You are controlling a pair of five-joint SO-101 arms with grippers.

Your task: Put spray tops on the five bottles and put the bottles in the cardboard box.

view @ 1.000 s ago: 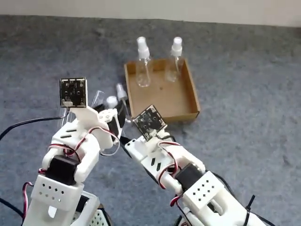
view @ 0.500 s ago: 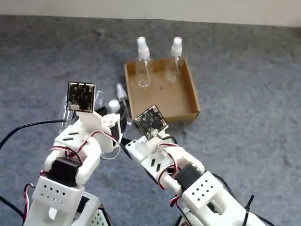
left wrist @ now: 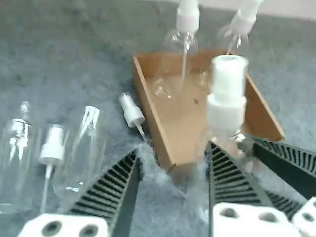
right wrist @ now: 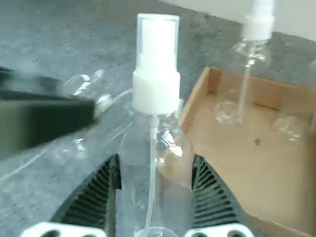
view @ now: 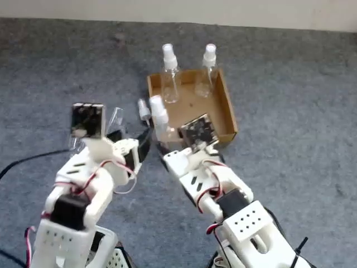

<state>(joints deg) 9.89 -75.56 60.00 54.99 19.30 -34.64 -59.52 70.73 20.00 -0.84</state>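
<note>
Right now the right pincer (right wrist: pixel 155 195) is clamped on a clear spray bottle (right wrist: pixel 154 148). The bottle is upright, and its white spray top (right wrist: pixel 156 84) is seated and stands well above the jaws. Just beyond this pincer sits the cardboard box (view: pixel 230 109), where a capped bottle (view: pixel 170 84) and a second capped bottle (view: pixel 204 78) stand by the far wall. The left pincer (left wrist: pixel 170 190) hangs just beside the held bottle, jaws apart and holding nothing. Ahead of it on the grey carpet (view: pixel 290 84) lie an uncapped bottle (left wrist: pixel 81 148) and a loose spray top (left wrist: pixel 131 111).

The step in hand looks like boxing the held bottle. To do it well, I'd lift the base clear of the near wall and carry it forward without tilting. I'd aim for bare cardboard short of the two standing bottles, lower it until the base rests, and only then part the jaws, with the left pincer kept out of the path
</note>
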